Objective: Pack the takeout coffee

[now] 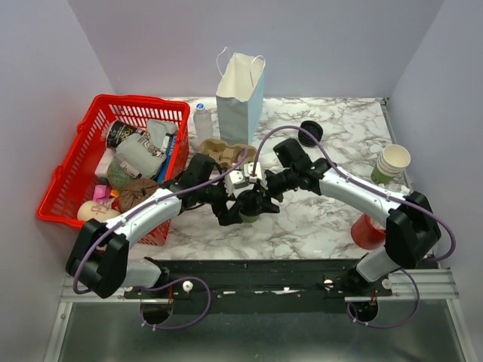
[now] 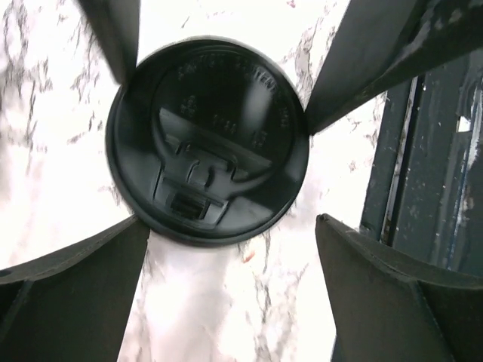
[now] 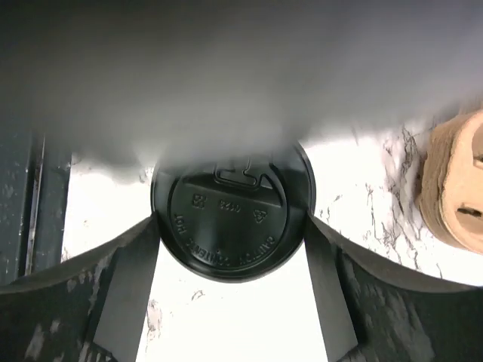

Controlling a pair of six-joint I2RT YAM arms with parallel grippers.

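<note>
Marble-patterned tabletop (image 1: 339, 128) carries the takeout coffee (image 1: 252, 216), which stands upright well in front of the white paper bag (image 1: 240, 94), on the side nearer the arms' bases, with its black sip lid (image 2: 207, 143) pressed on. Both arms lean in over it from opposite sides. From the near left corner the left arm (image 1: 143, 215) stretches low and long toward the cup, its wrist turned so that its camera looks straight down on the lid. The left tool (image 2: 232, 222) is spread wide, one fingertip just at the lid's rim and the other standing clear of it. From the near right the right arm (image 1: 355, 188) runs up and across, bends in front of the bag, and drops its wrist to the cup. The right tool (image 3: 232, 219) is opening to let go of the coffee, a finger at each side of the lid. A brown cardboard cup carrier (image 1: 224, 153) lies between bag and coffee.
</note>
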